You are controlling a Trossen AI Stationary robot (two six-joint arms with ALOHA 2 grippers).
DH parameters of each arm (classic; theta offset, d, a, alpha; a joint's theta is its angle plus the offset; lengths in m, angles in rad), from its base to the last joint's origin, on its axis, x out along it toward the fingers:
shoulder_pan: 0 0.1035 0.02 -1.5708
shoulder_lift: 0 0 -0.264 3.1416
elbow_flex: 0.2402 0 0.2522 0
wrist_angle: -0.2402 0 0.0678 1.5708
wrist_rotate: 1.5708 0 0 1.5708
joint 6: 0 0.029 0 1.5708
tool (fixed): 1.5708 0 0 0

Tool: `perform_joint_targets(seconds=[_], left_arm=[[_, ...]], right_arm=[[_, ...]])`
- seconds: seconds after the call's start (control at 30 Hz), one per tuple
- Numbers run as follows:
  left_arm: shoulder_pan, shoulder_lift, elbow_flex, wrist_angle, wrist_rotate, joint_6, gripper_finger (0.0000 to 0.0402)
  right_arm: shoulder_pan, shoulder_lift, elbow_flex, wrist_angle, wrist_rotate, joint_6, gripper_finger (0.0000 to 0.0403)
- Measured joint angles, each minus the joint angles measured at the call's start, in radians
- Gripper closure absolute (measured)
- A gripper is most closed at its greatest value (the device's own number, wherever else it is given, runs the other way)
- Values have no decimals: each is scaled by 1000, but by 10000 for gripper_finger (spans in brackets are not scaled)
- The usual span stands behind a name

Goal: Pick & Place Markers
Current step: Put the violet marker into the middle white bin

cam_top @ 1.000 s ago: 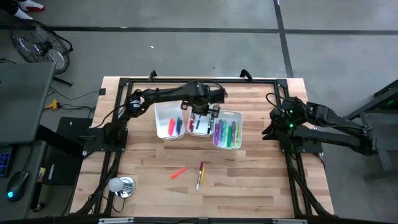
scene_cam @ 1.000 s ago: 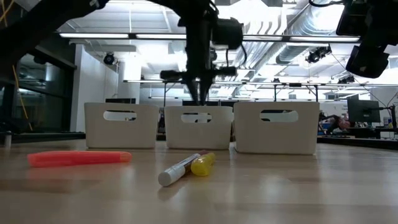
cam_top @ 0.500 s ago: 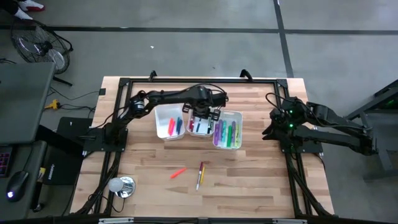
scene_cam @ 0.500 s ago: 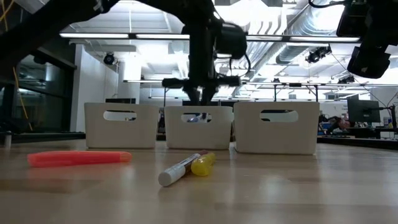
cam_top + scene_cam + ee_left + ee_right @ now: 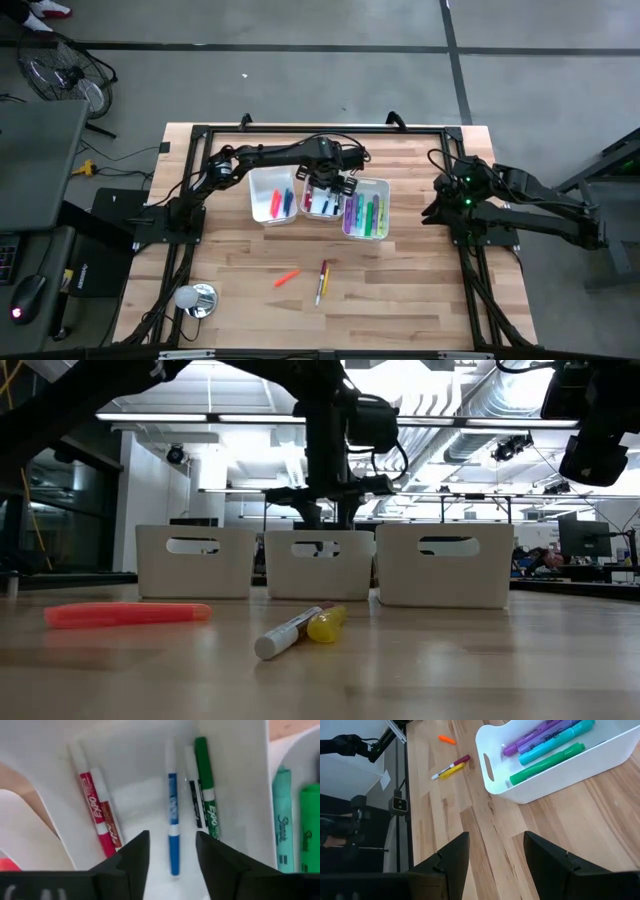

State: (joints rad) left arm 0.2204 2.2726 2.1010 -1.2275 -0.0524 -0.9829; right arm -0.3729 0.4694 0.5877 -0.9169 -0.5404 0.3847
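Observation:
Three white bins stand in a row mid-table: left (image 5: 262, 190), middle (image 5: 318, 213), right (image 5: 382, 188). My left gripper (image 5: 325, 185) hangs open over the middle bin. Below its fingers a blue marker (image 5: 172, 820) lies on the bin floor, with a red (image 5: 100, 815), a black (image 5: 193, 800) and a green marker (image 5: 205, 795) beside it. Several markers (image 5: 365, 213) fill the right bin, a few (image 5: 280, 200) the left. An orange marker (image 5: 287, 277) and a red and a yellow one (image 5: 322, 282) lie loose on the table. My right gripper (image 5: 440, 200) waits open at the right.
A round metal object (image 5: 195, 297) sits near the table's front left corner. Black frame rails (image 5: 190, 250) run along the left and right sides. Bare wood lies between the bins and the loose markers.
My left gripper has opened above the middle bin: its fingertips stood together a second ago and now stand apart in the low view.

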Motion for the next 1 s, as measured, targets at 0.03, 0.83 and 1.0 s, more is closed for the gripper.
perform_joint_targets(seconds=[0.03,0.83,1.0], left_arm=[[0,0,0,-1,6,10,240],[-317,-142,-1,-151,-58,-319,229],[-420,-142,0,-94,-54,-444,229]], right_arm=[[0,0,0,0,0,0,226],[0,0,0,0,-19,-28,226],[0,0,0,0,-19,-31,226]])
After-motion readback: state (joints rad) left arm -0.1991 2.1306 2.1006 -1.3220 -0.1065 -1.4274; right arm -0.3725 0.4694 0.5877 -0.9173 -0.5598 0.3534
